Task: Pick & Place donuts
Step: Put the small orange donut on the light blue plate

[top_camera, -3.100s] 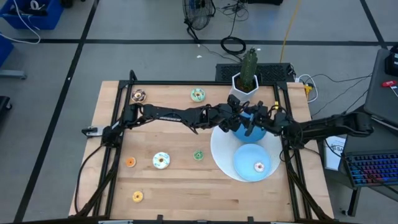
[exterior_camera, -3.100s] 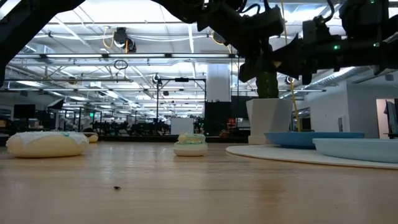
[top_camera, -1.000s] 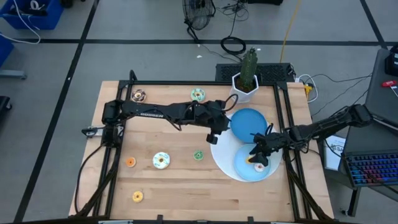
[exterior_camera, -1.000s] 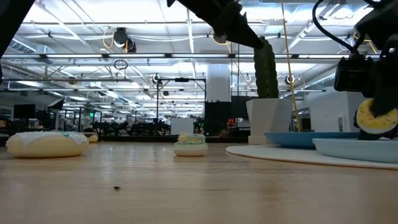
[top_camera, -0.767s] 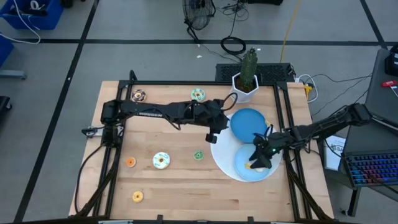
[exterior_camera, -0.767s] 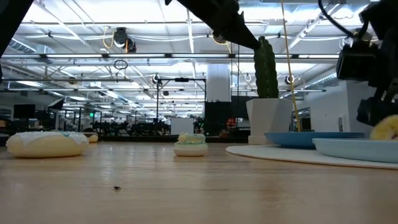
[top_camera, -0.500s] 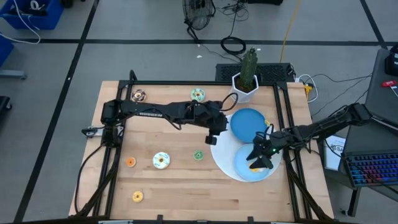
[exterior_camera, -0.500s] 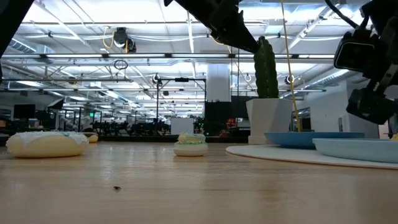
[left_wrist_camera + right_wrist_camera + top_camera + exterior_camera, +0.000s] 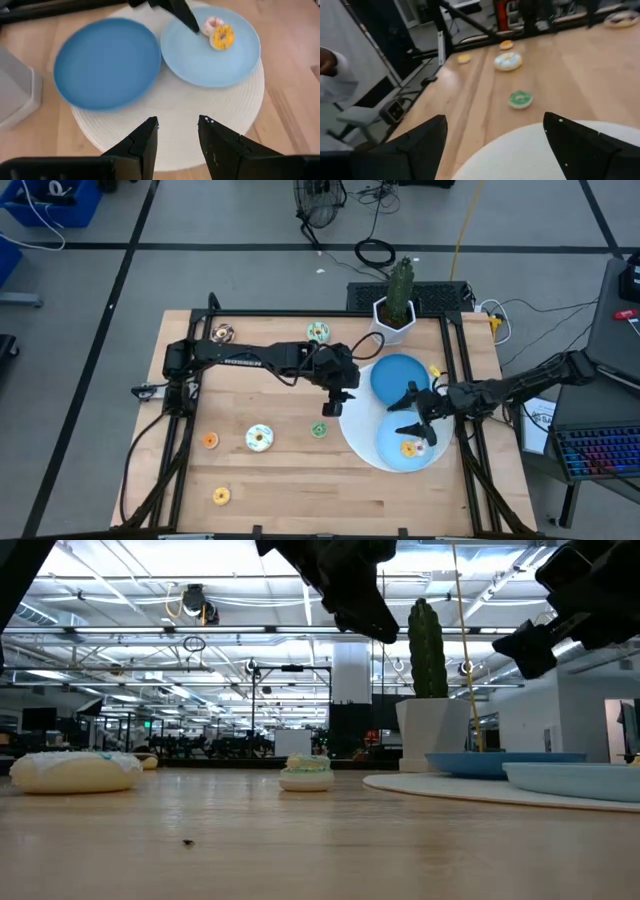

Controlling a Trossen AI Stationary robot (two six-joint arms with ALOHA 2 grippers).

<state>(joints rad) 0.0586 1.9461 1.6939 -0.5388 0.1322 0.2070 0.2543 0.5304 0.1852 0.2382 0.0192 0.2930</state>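
High view: yellow donut [image 9: 408, 447] just below right claw [image 9: 411, 412].

There is white lettering on the left arm [image 9: 245, 361] in the high view, but it is too small to read. No other text, label or number can be read.

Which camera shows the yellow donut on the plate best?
The left wrist view: the yellow donut lies unobstructed on the lighter blue plate. The high view shows it small; the low view shows only a sliver of it, and the right wrist view does not show it.

two blue plates [image 9: 401, 378] | white disc [image 9: 356, 423] | potted cactus [image 9: 399, 298]
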